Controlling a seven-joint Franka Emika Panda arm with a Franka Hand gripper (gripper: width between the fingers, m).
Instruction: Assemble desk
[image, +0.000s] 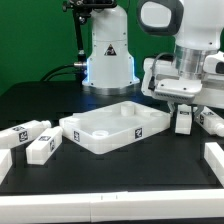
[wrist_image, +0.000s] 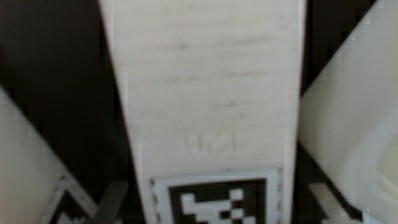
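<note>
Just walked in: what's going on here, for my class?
A robot arm is assembling a small white desk. Its gripper holds one leg, clamped between its fingers. The desk top lies mid-table with no legs fitted. Two loose legs lie on the exterior view's left.

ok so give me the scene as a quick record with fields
top: mid-table, rim up, no legs fitted
left legs: two, lying loose at the exterior view's left
gripper: closed on the target leg, low at the exterior view's right
target leg: between the gripper's fingers, clamped
spare leg: beside the target leg, nearer the exterior view's right edge
</note>
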